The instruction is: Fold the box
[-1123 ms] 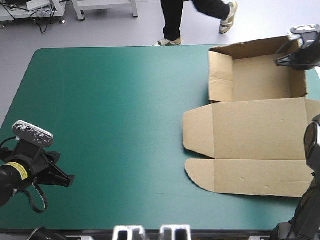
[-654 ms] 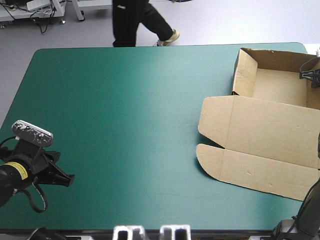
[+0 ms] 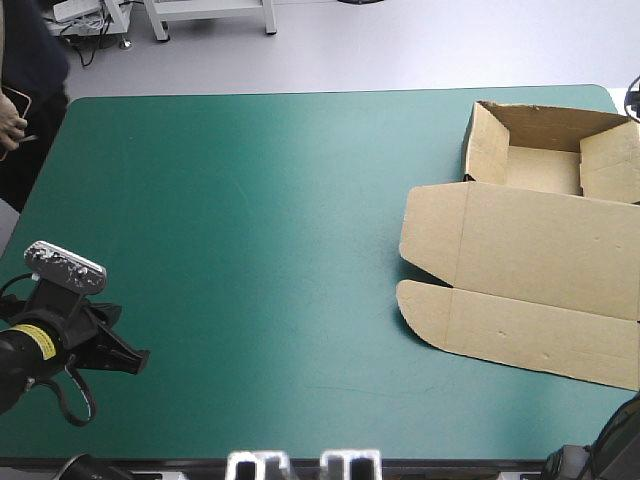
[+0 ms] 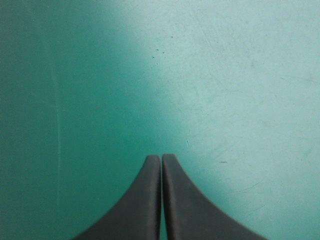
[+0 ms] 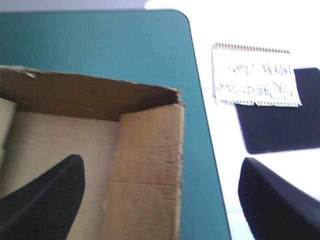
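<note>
A: Box (image 3: pixel 540 250)?
B: Far right corner of desk (image 3: pixel 250 220). Tray up, lid flat toward near edge. Light, stiff board, probably creases easily. Take lid's free edge.
A: Tools?
B: Left tool (image 4: pixel 161 157) together, near-left, over bare cover. Right tool (image 5: pixel 161 160) apart, seemingly above tray's right wall. Desk edge close there; open room leftward.

teal-green cover (image 3: pixel 240 230) bare leftward, box (image 3: pixel 530 250) walls raised far right

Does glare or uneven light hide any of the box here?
High view: a pale sheen on the teal-green cover, off the box, which is free of glare. Left wrist view: cover brighter to one side of the left gripper. Right wrist view: white glare beyond the cover's edge; box wall readable.
</note>
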`<state>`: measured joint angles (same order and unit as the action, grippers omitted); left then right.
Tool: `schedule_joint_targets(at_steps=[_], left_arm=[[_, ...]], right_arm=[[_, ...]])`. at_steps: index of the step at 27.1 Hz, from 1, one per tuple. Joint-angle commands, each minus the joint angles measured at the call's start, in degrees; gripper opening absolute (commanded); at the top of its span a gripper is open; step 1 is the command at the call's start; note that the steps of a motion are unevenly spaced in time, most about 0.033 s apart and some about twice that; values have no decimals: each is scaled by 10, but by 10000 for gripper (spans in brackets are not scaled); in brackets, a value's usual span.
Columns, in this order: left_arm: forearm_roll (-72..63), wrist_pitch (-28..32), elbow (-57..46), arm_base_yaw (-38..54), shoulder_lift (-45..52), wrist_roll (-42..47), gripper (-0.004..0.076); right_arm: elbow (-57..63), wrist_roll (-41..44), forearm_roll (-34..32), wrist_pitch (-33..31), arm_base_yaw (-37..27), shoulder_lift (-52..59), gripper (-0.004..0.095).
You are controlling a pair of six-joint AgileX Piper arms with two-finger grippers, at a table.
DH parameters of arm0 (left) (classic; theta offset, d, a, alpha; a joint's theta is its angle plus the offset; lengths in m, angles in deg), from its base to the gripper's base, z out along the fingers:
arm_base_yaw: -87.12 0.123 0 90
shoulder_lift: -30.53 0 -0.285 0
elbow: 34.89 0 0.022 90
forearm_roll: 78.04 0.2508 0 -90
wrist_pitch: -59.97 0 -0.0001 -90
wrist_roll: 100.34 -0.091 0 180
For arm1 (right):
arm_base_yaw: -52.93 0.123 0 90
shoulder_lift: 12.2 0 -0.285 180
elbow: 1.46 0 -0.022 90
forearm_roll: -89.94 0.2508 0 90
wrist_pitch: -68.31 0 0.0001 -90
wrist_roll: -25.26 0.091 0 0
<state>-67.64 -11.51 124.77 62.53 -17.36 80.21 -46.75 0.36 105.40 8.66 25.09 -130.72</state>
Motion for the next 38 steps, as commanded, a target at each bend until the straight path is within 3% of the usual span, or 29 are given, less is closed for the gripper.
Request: schedule_joint_targets(at_steps=[1,3,5,6,12,19,31,38], left_arm=[[5,26,13,-3,-1,3,-5],[9,26,13,-3,-1,10,-6],[9,24,13,-3,-1,19,-6],[8,23,13,-3,-1,19,-6],[6,23,13,-3,-1,19,-7],[-8,9,13,-3,-1,19,-8],[-17,-26,13,-3,-1,17,-8],[-55,-26,-27,-3,0,14,-8]], right_arm=[[-19,-48,133,-44,-3,103,665],[-17,-80,244,-125,-2,141,417],[27,-84,257,-124,36,218,81],[46,-93,255,-124,58,243,-21],[180,-98,166,-124,224,368,-24],[373,-32,44,-124,384,484,-24],[674,63,-55,-76,405,697,-24],[709,62,-60,-90,405,756,-24]])
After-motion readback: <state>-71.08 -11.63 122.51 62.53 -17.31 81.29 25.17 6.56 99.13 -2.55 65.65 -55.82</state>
